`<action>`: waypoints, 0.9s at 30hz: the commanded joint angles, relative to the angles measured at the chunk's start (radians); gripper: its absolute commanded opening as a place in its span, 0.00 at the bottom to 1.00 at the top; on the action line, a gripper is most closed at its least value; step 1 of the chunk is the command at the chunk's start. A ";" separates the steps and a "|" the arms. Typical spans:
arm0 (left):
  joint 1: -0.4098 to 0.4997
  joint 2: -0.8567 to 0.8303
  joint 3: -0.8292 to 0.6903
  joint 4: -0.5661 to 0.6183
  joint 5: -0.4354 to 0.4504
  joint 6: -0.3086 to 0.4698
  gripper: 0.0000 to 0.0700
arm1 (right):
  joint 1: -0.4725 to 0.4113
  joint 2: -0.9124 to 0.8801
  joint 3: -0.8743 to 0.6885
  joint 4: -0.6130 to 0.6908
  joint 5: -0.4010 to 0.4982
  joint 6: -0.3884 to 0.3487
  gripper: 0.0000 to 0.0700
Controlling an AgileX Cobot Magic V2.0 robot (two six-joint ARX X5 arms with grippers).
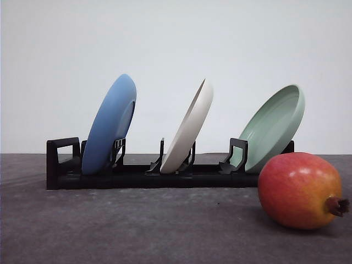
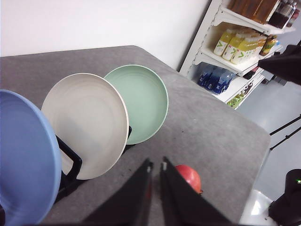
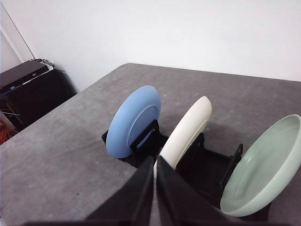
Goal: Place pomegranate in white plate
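While the plate (image 1: 190,127) stands racked, nothing's grasped.
Both jaws together: part them, lift plate flat first, then pomegranate (image 1: 300,190).

In the left wrist view, the left fingers (image 2: 141,188) cover the near side of the pomegranate (image 2: 189,177), and the blue plate (image 2: 23,160) runs off the picture's edge. In the right wrist view, the right fingers (image 3: 165,188) hide the white plate's (image 3: 188,129) lower rim, and the green plate (image 3: 263,165) is cut off at the edge.
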 commanded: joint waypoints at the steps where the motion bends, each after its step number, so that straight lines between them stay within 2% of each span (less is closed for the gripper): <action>1: -0.003 0.010 0.017 0.008 0.000 0.034 0.34 | 0.000 0.004 0.019 0.007 -0.002 -0.015 0.20; 2: -0.004 0.011 0.017 0.008 -0.006 0.036 0.46 | 0.000 0.004 0.019 0.007 -0.002 -0.015 0.32; 5: -0.003 0.017 0.017 0.007 -0.012 0.035 0.81 | 0.000 0.004 0.019 0.007 -0.002 -0.014 0.81; 6: -0.003 0.020 0.017 0.007 -0.012 0.035 0.86 | 0.000 0.004 0.019 0.007 -0.001 -0.014 0.91; 7: -0.003 0.021 0.017 0.005 -0.012 0.034 0.87 | 0.000 0.004 0.019 0.006 -0.001 -0.014 0.95; 15: -0.033 0.068 0.021 0.008 -0.023 0.001 0.85 | 0.000 0.004 0.019 0.000 -0.003 0.006 0.96; 17: -0.064 0.100 0.038 0.006 -0.060 -0.004 0.85 | 0.000 0.004 0.019 -0.001 -0.003 0.007 0.96; 23: -0.220 0.266 0.158 0.002 -0.275 -0.078 0.85 | 0.000 0.004 0.019 -0.008 -0.003 0.027 0.96; 27: -0.329 0.422 0.274 0.001 -0.362 -0.073 0.85 | 0.000 0.004 0.019 -0.011 -0.003 0.032 0.96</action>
